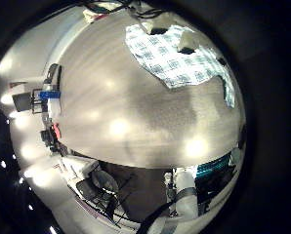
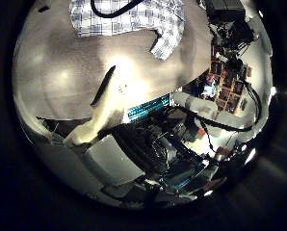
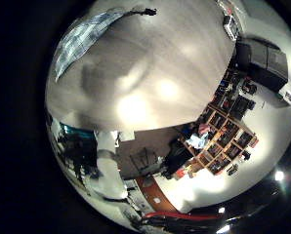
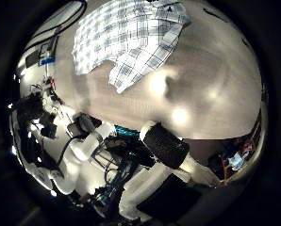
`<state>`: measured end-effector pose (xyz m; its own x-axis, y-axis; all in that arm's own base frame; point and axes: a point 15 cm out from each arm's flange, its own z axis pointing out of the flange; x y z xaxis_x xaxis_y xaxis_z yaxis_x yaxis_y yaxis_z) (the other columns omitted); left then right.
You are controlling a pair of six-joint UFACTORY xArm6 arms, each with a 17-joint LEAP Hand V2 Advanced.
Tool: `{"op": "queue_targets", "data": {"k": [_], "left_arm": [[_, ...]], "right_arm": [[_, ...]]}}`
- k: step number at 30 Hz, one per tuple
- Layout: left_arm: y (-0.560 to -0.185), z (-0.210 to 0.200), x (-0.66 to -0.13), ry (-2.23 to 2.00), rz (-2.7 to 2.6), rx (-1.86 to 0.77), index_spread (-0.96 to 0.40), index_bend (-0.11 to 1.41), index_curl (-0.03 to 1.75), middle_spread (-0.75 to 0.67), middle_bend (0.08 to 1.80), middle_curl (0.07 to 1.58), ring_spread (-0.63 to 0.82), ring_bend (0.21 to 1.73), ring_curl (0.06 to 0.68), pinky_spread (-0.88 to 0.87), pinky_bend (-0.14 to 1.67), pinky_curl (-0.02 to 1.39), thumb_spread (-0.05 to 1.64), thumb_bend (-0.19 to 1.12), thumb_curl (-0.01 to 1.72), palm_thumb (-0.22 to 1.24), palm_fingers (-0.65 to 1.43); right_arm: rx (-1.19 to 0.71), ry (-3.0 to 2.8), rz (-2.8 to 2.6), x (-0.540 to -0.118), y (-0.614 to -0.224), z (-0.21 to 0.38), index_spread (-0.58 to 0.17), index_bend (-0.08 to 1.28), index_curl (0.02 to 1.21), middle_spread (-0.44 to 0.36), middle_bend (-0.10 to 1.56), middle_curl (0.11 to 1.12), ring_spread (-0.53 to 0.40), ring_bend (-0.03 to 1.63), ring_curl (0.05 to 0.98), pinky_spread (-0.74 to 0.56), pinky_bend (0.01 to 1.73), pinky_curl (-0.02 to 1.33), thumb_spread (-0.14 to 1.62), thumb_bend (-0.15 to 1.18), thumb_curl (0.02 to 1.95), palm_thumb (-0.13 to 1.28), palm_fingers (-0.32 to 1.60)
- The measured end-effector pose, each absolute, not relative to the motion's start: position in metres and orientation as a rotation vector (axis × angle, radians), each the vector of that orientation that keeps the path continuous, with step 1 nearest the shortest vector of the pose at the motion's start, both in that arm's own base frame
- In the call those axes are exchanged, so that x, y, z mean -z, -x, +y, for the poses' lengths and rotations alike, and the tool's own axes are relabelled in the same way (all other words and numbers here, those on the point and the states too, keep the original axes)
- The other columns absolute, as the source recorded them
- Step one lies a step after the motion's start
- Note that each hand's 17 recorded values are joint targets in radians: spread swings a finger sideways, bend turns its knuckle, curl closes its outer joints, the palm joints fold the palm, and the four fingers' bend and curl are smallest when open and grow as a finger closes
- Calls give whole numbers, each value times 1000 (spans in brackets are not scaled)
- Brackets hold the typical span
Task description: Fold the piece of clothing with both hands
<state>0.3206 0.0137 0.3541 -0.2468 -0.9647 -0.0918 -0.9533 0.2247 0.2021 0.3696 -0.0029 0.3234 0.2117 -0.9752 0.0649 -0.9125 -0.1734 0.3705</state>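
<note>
Shirt (image 1: 180, 57) lies spread on the table (image 1: 116, 107) in the left little-finger view, unfolded. Thumb view: same, sleeve trailing. Right-hand views show it flat too, untouched. Folding looks unstarted; both hands' fingers show only in part, so their state is unclear.

All four palm views: heavy fisheye, straight edges bow hard toward the rim, black vignette round each circle. Worktop (image 1: 136, 97) lit from overhead; several round glare spots on it, brightest in right little finger side view, where a wide patch washes out the surface. Plaid shirt (image 4: 131, 38) evenly lit, checks readable near centre, smeared toward rim. Soft shadow beside shirt in right little finger side view. Room beyond worktop dimmer, cluttered, low detail. Small lamp points at rims.
</note>
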Motion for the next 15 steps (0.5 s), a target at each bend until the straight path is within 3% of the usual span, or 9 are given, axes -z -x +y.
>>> {"op": "queue_targets", "data": {"k": [15], "left_arm": [[-342, -10, -340, -1801, -2469, 372, -140, 191, 509, 49, 187, 374, 127, 617, 166, 200, 200, 345, 1271, -14, 327, 437, 382]], "right_arm": [[278, -2184, -1743, -323, -368, -2, -389, 169, 304, -42, 198, 369, 53, 484, 228, 402, 588, 184, 1294, -14, 289, 470, 260]]}}
